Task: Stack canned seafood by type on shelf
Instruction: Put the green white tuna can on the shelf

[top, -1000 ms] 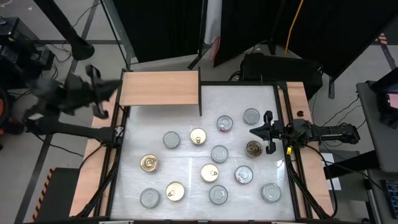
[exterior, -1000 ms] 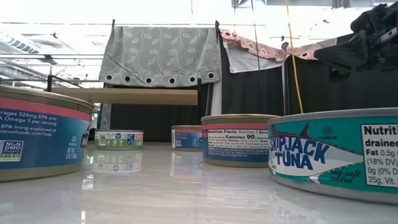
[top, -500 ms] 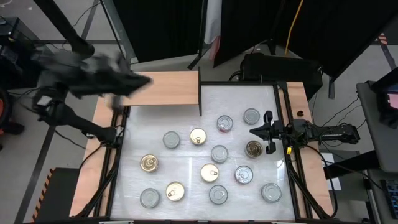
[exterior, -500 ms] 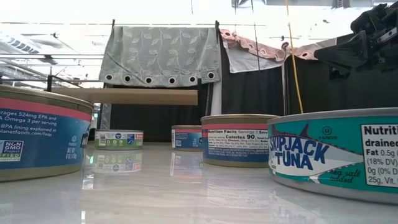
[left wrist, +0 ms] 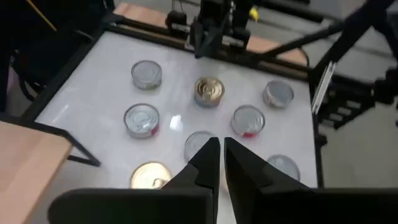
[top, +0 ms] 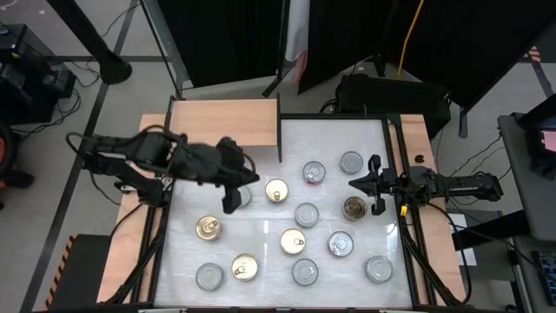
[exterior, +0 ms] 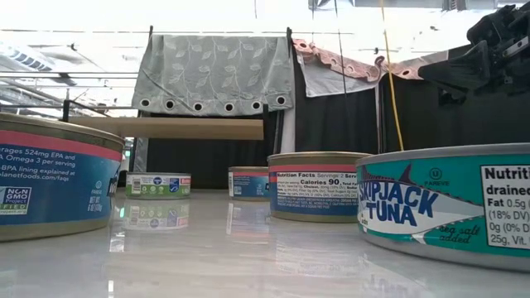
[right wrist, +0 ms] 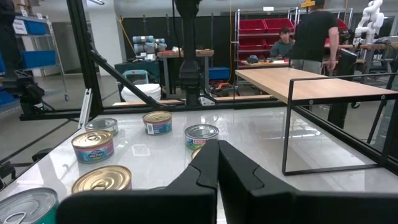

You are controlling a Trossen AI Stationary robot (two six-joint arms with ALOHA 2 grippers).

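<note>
About a dozen round cans of seafood stand on their bases, scattered over the white table, among them a gold-lidded can and a silver one. The light-wood shelf stands bare at the far left corner on thin dark legs. My left gripper hangs shut in the air over the table's left half, slanting down, above a silver can; nothing is between its fingers. My right gripper waits shut and level at the right edge.
Wooden strips run along the table's left and right sides. In the low view a blue can and a Skipjack Tuna can stand close to the camera. People show in the room beyond the table.
My left arm has swung in from beyond the table's left side, across the shelf, toward the right and near edges, and now hangs over the table's left half. Its gripper has tipped from about level to slanting down and stayed shut. No can has moved.
</note>
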